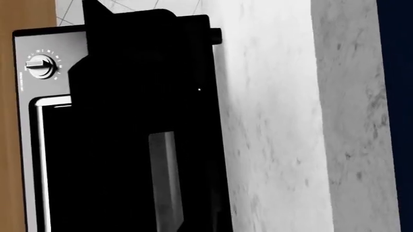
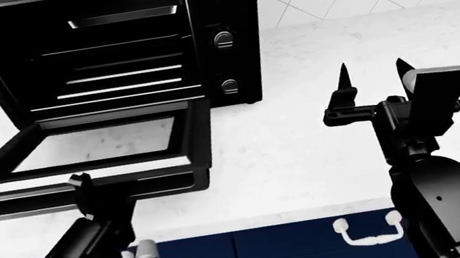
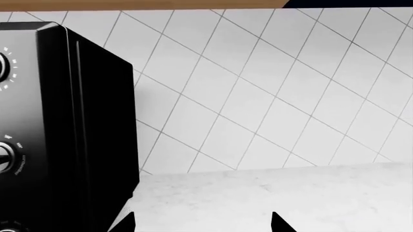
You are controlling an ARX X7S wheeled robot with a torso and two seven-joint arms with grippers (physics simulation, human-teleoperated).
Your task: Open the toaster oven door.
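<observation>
On the worktop (image 2: 362, 34), toaster oven door (image 2: 89, 160) lies lowered; rigid, fragile glass. Grip its bar handle (image 2: 67, 194). Left end effector (image 2: 83, 185) state indeterminate; right end effector (image 2: 374, 73) released.

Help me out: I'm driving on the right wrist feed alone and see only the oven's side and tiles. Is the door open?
Observer: Yes. In the head view the toaster oven door lies folded down, roughly level, with the wire racks exposed.
Operator: Where's my left gripper?
Observer: The left gripper is at the door's bar handle; whether it grips is hidden.
Operator: And the right?
Observer: The right gripper is open and empty, above the counter, right of the toaster oven.
</observation>
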